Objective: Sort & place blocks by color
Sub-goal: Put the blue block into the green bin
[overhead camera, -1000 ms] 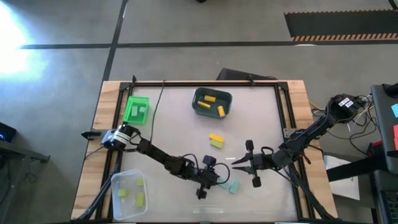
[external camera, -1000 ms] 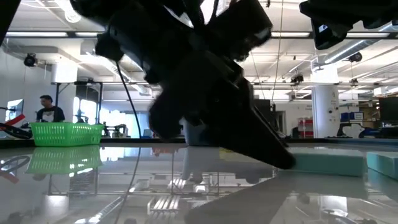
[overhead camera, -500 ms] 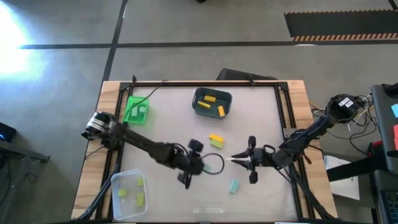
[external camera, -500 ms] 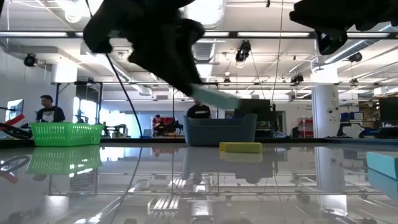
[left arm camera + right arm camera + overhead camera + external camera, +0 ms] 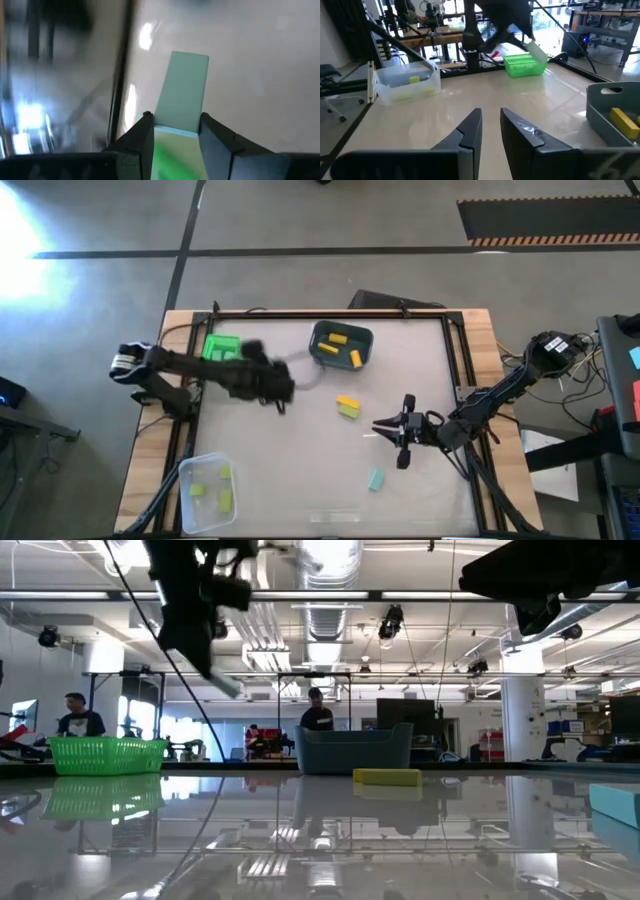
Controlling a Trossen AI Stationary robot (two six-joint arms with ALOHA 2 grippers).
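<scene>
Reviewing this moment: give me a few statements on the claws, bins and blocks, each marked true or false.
1. The left claw holds a teal block. True.
2. The right claw holds a yellow block. False: it holds nothing.
3. The grey bin contains yellow blocks. True.
4. A teal block sits in the clear bin. False: that bin shows only lime-green pieces.
5. One loose teal block lies on the table. True.

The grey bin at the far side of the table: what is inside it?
Three yellow blocks lie inside the grey bin. The low view shows only the bin's outer wall, which hides its contents.
</scene>
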